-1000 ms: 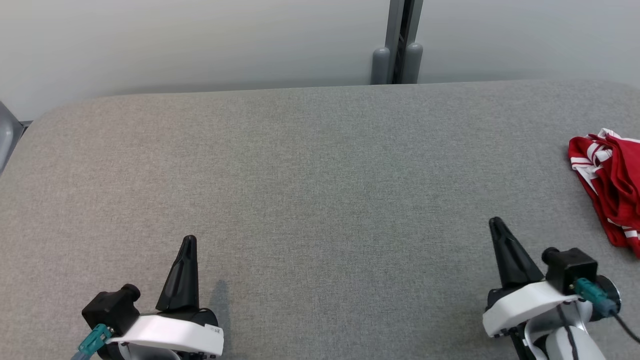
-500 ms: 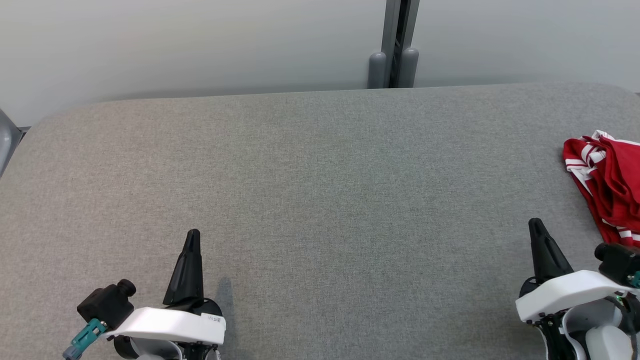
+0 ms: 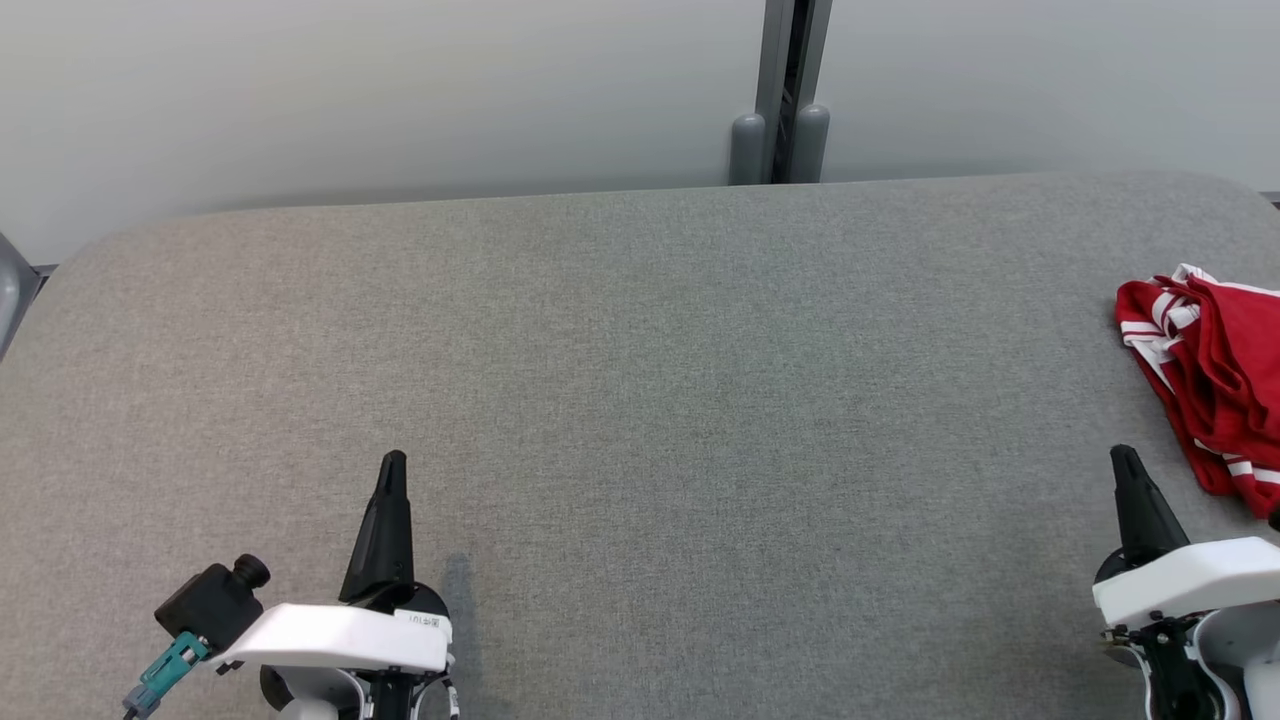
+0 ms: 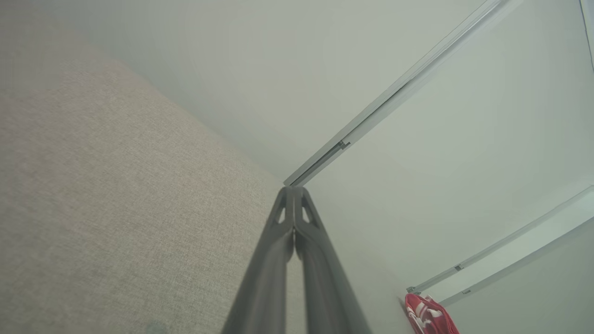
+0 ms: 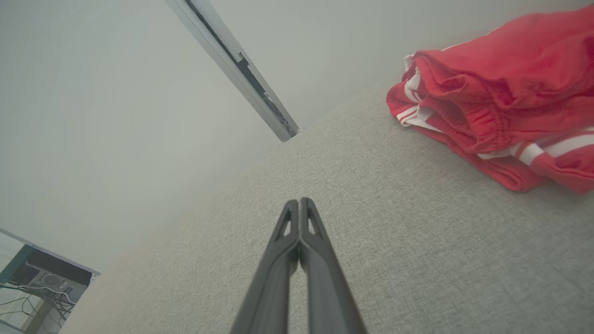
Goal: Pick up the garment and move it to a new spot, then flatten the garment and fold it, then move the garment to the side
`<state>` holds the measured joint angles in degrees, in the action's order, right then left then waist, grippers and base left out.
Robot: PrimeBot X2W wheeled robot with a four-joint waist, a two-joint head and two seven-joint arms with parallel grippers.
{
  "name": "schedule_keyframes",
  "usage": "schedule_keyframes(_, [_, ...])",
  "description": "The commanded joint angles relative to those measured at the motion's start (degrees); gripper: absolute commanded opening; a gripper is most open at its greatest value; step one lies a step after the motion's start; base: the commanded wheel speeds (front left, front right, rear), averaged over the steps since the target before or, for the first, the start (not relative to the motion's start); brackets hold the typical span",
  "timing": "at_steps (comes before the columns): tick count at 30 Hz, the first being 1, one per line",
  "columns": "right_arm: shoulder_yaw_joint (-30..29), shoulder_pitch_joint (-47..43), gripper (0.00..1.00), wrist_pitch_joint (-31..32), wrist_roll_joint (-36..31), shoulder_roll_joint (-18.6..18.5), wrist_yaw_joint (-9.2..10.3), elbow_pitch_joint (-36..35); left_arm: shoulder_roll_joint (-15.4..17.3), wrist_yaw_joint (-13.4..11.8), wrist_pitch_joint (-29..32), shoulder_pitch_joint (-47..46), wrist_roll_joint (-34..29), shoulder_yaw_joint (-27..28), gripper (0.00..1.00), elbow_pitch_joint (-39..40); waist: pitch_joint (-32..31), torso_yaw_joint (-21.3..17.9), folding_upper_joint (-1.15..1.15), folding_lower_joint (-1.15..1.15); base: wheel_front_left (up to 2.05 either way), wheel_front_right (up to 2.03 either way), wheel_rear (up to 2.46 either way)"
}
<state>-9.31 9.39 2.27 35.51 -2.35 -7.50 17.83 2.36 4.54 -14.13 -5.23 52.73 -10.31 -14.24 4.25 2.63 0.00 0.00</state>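
Head view, lower left of the frame: the left gripper (image 3: pixel 392 462) hangs over the grey table (image 3: pixel 640 380), its two dark fingers pressed together into one point, holding nothing. At the top, right of centre, a grey post (image 3: pixel 780 95) stands against the pale wall (image 3: pixel 350 90) behind the table's far edge. At the lower right, the right gripper (image 3: pixel 1123 458) has its fingers together too, and it is empty. Up and right of its tip, at the right edge of the frame, lies the garment (image 3: pixel 1215 365). It is a crumpled red bundle with white stripes, cut off by the frame edge, and it is near the tip but apart from it.

Left wrist view: the table fills the left side, and the left gripper (image 4: pixel 293 190) rises from the bottom centre with its jaws closed flat against each other. The garment (image 4: pixel 429 317) shows small at the bottom right, well apart from it.

Right wrist view: some cables (image 5: pixel 41 287) show in the lower left corner and the post (image 5: pixel 236 69) crosses the upper left. The right gripper (image 5: pixel 299 202) sits at the bottom centre, its jaws together on nothing. The garment (image 5: pixel 501 93) is heaped in folds at the upper right, resting on the table.
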Motion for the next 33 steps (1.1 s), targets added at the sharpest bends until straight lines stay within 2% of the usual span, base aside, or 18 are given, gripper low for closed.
schedule_keyframes(1, [-1.38,0.46,0.0,1.08,2.64,-0.46,0.0,-0.87,0.27,0.42,0.18,-2.0,2.11,-0.3,0.0,0.48,-0.09,-0.06,0.0,0.0,0.0,0.0,0.0])
schedule_keyframes(33, [-11.88,-0.11,0.0,12.06,25.32,-0.62,0.0,-1.46,0.45,1.01,0.82,-4.44,21.31,-3.83,0.0,-0.89,-1.62,-0.99,0.0,0.0,0.0,0.0,0.0])
